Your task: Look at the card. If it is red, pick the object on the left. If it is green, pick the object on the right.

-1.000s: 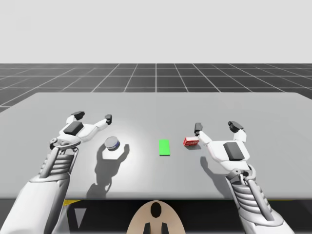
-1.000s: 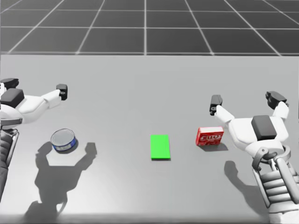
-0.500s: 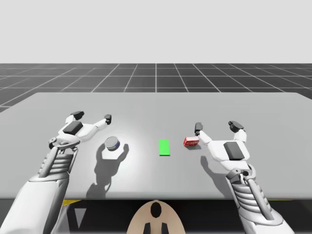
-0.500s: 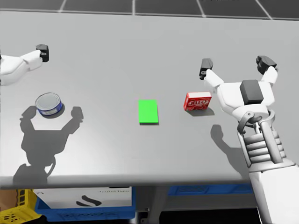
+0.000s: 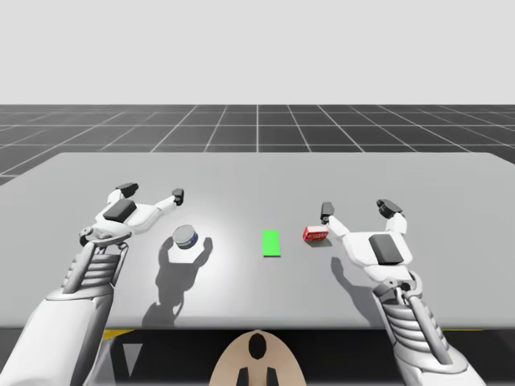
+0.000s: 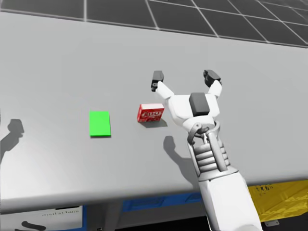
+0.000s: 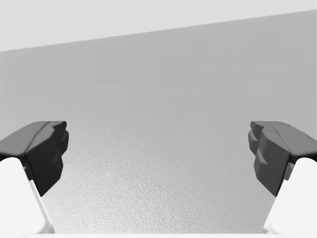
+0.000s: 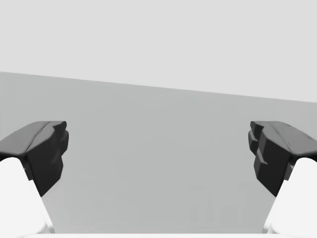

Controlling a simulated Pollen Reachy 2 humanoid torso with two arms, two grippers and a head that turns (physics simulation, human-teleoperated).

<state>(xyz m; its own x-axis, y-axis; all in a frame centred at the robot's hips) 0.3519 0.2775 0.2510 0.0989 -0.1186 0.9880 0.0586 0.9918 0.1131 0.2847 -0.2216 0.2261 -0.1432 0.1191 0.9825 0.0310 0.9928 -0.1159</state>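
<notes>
Jaws: wide apart on both grippers, holding nothing.

High view. The left gripper (image 5: 152, 192) hovers over the table (image 5: 402, 173) toward its left edge. The blue round can (image 5: 186, 236) stands just beside it, on the near-edge side and apart from the fingers. The right gripper (image 5: 357, 209) hovers toward the right edge. The red box (image 5: 315, 234) stands just beside its inner finger; I cannot tell whether they touch. The green card (image 5: 271, 243) lies flat between can and box, closer to the box, about midway between the left and right edges and nearer the near edge.

Head view. The box stands on its edge beside the base of the right gripper's inner finger, and contact is again not clear. The card is on the box's far side from the gripper. A forked shadow (image 6: 12, 132) is cut off at the frame. Below the table's near edge, a yellow bin (image 6: 279, 197) and a blue bin (image 6: 154, 204) are partly hidden.

Left wrist view. The dark fingertips (image 7: 47, 153) are far apart, with bare table between and ahead.

Right wrist view. The same spread fingertips (image 8: 47, 153), with bare table between and ahead.
</notes>
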